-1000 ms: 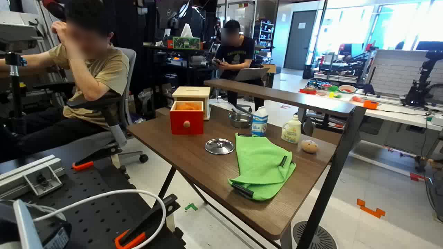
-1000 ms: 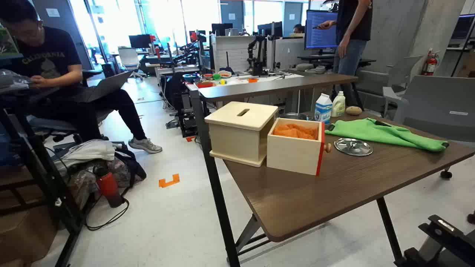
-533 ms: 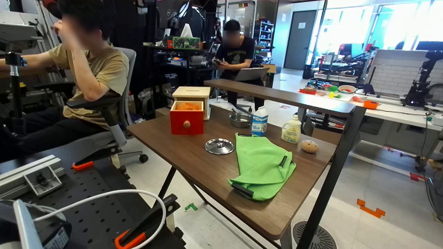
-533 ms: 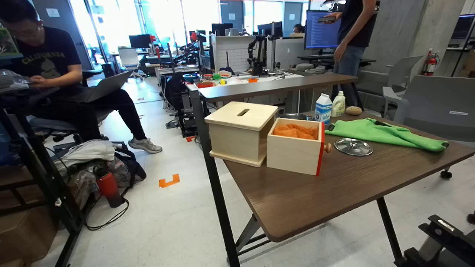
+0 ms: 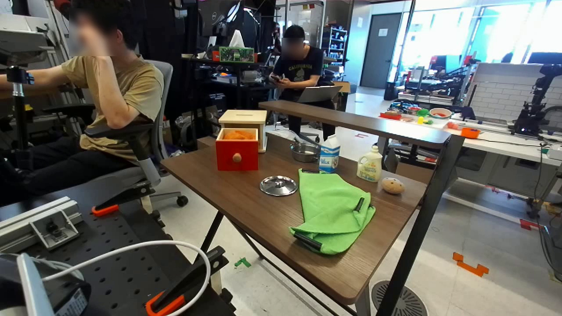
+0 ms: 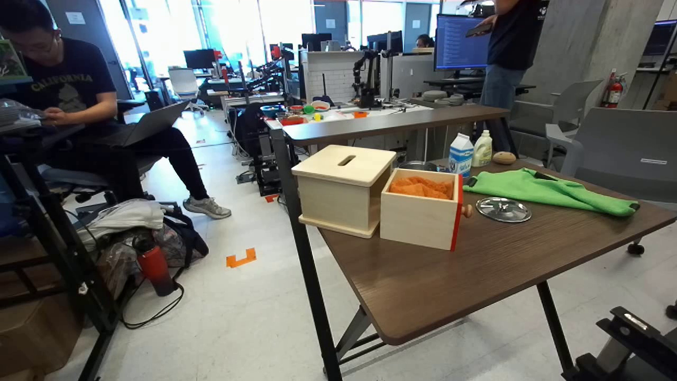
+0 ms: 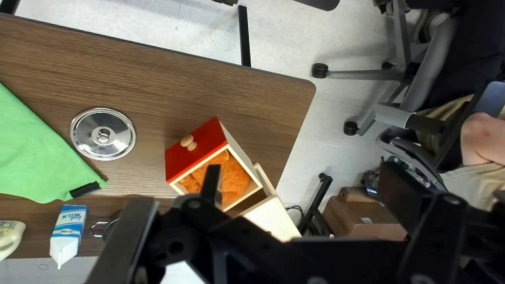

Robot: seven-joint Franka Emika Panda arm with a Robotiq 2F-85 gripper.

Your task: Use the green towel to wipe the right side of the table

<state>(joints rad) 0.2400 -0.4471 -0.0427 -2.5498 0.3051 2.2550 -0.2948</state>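
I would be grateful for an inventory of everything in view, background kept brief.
table: one, brown, mid-scene
towel: one, green, on the table
strips: at least three, black, on the towel
lid: one, silver, beside the towel
carton: one, white and blue, by the towel
pot: one, grey, near the carton
bottle: one, cream, beside the carton
oval item: one, tan, beside the bottle
wooden box: one, pale, near the table's end
drawer: one, red-fronted, at the box's open side
cloth: apparently one, orange, inside the drawer
people: several, tan or dark tops, background
chairs: several, mostly grey, background
claw: one, black, open, wrist view
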